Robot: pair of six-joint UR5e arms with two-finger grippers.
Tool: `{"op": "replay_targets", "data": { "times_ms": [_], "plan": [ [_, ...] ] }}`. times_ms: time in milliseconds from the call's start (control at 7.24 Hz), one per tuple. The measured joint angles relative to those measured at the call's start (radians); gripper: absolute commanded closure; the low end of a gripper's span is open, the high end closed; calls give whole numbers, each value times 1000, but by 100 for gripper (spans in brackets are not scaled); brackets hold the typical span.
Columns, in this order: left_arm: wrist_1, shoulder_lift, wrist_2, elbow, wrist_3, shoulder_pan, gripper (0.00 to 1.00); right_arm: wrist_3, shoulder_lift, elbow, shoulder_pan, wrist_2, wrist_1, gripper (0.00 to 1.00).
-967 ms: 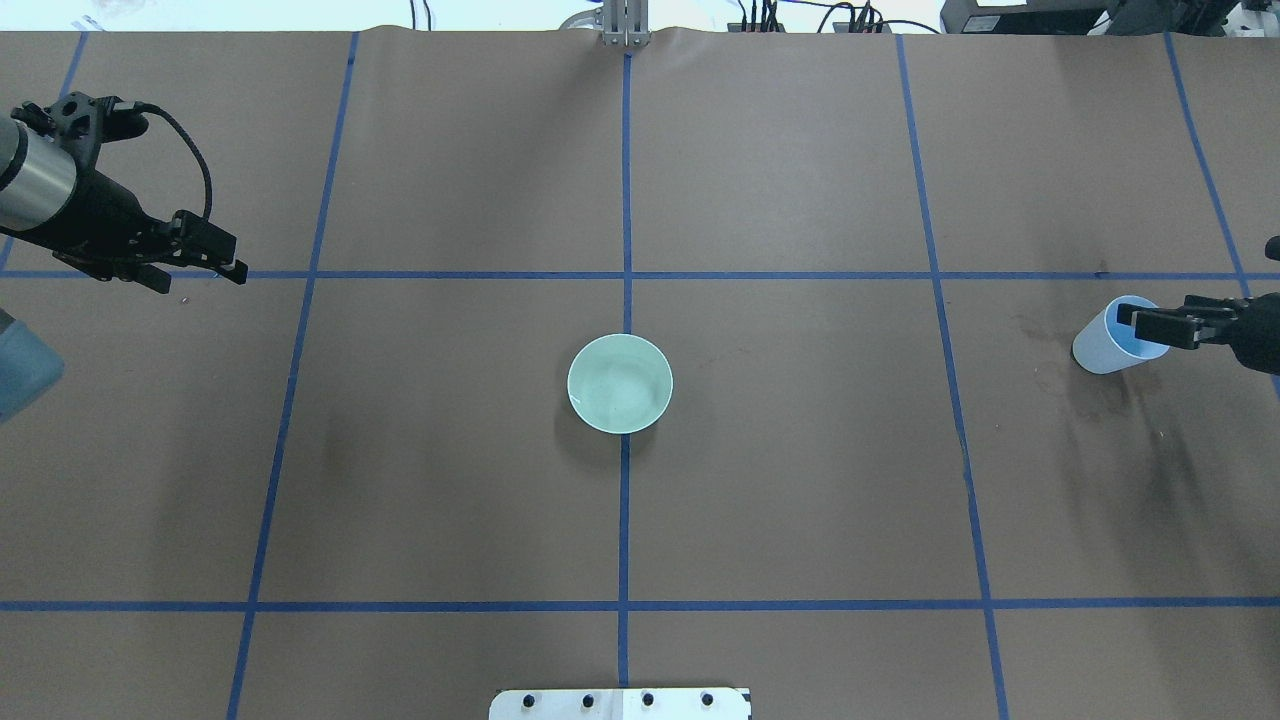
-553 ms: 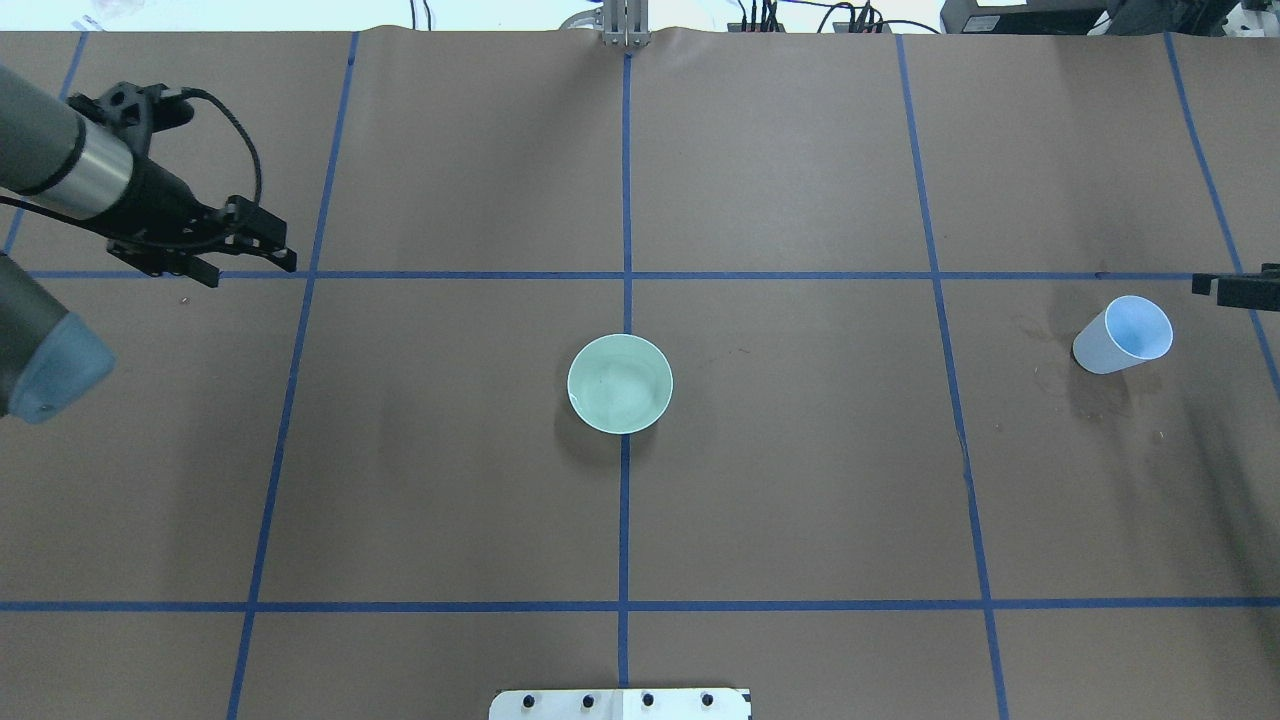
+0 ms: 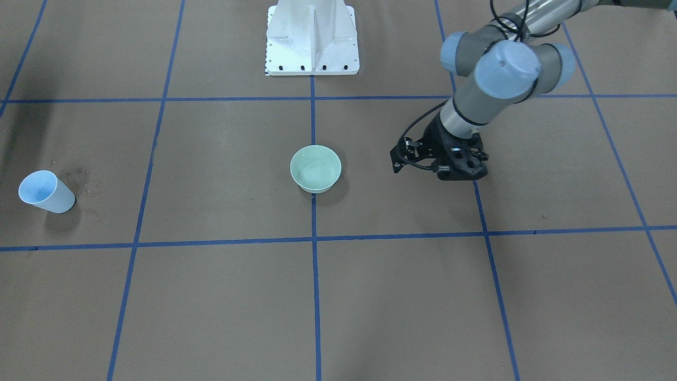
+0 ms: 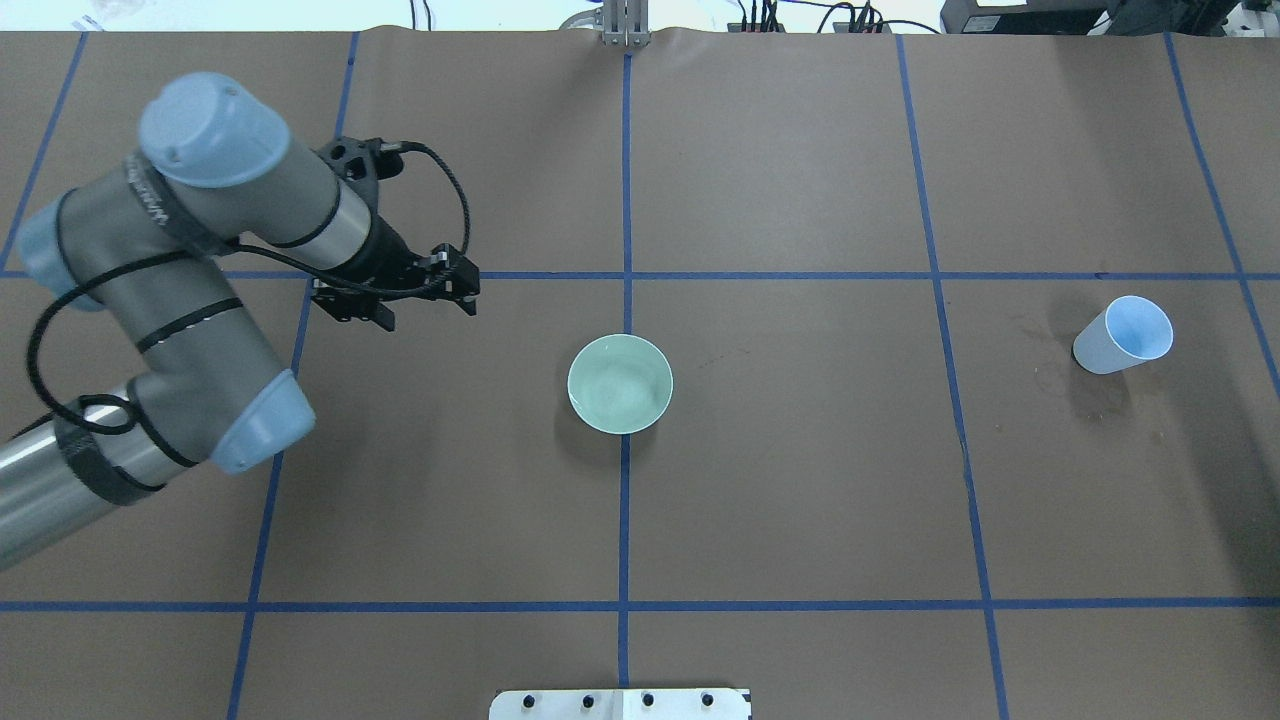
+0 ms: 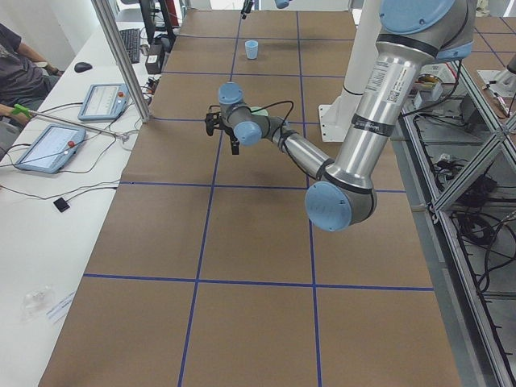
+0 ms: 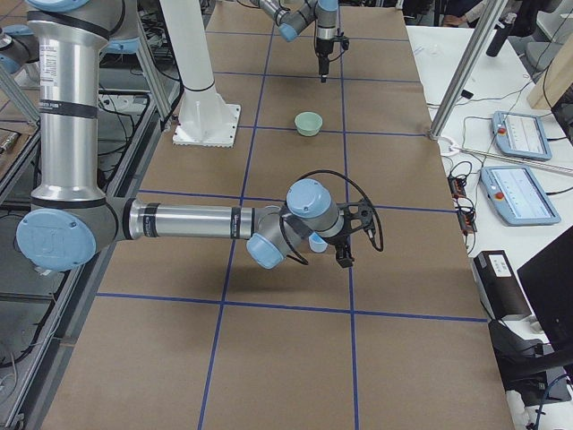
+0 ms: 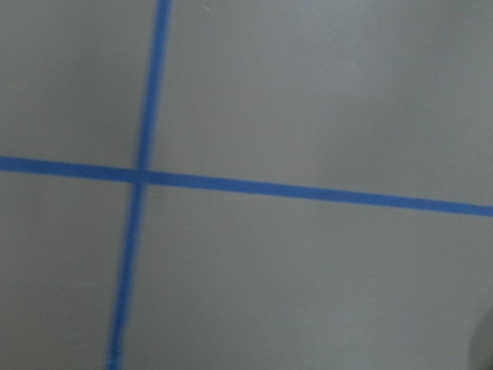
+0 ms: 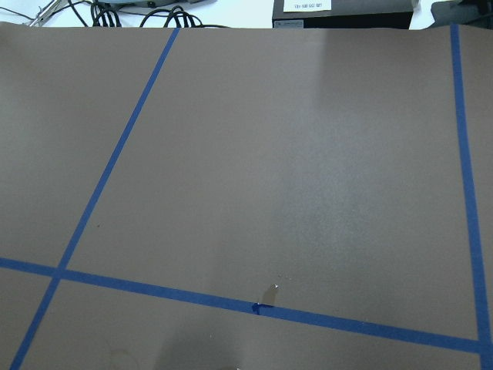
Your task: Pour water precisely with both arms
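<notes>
A pale green bowl (image 4: 620, 384) stands at the table's centre, with faint ripples and glints of water (image 4: 628, 380) inside; it also shows in the front view (image 3: 316, 168). A light blue cup (image 4: 1122, 335) stands alone at the far right, apart from both grippers. My left gripper (image 4: 466, 297) hovers left of the bowl and a little beyond it, looks open and holds nothing. My right gripper (image 6: 345, 258) shows only at the top edge of the left view and in the exterior right view, next to the cup (image 6: 317, 242); I cannot tell whether it is open or shut.
Brown paper with a blue tape grid (image 4: 626, 275) covers the table. Damp stains (image 4: 1050, 370) mark the paper beside the cup. The white pedestal (image 3: 312, 37) stands at the robot's side of the table. Tablets and an operator (image 5: 20, 72) are across the table.
My left arm has swung in from the left edge toward the bowl. My right gripper has let go of the cup and drawn back out of the overhead view; the cup stays put.
</notes>
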Motion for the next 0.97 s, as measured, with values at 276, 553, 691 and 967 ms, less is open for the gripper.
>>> {"op": "replay_targets", "data": {
  "times_ms": [276,553,691,967],
  "plan": [
    [83,-136,66,81,-19,80,1,-257,26,5,49,21,-225,1],
    [91,-187,98,131,-51,133,3,-463,38,18,73,39,-420,1],
    [88,-201,114,152,-59,150,6,-524,41,25,79,58,-485,1],
    [67,-208,138,184,-65,168,34,-564,38,28,83,122,-546,1]
  ]
}}
